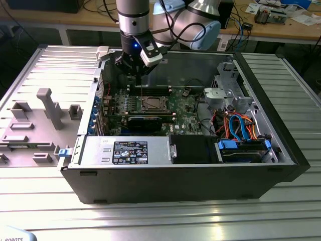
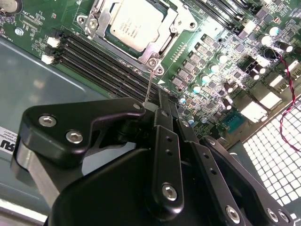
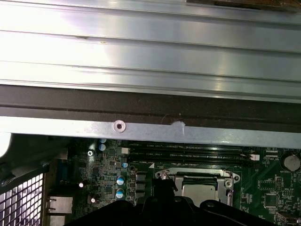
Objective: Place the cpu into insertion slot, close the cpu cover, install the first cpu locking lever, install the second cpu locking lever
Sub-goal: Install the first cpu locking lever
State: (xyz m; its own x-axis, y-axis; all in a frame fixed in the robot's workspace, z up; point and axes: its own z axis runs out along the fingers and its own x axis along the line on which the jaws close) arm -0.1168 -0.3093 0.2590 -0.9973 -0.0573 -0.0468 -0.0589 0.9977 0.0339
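Observation:
The cpu (image 2: 133, 22) lies in the insertion slot (image 1: 152, 104) on the motherboard, its silvery top showing through the window of the cpu cover (image 2: 160, 40), which lies flat over it. In the first wrist view the cpu (image 3: 200, 190) and the cover (image 3: 197, 176) appear just beyond the black gripper body. My gripper (image 2: 157, 101) hangs just above the socket's corner, its fingers pressed together on the upper end of a thin wire locking lever (image 2: 150, 82) that rises from beside the socket. In the exterior view the gripper (image 1: 139, 78) is inside the open case, behind the socket.
Narrow memory slots (image 2: 94, 61) run beside the socket. The case's rear wall (image 3: 150, 127) is close by. A power supply (image 1: 125, 150) and drive bays with blue and orange cables (image 1: 241, 128) fill the case front. A grey fixture tray (image 1: 35, 120) lies at the exterior view's left.

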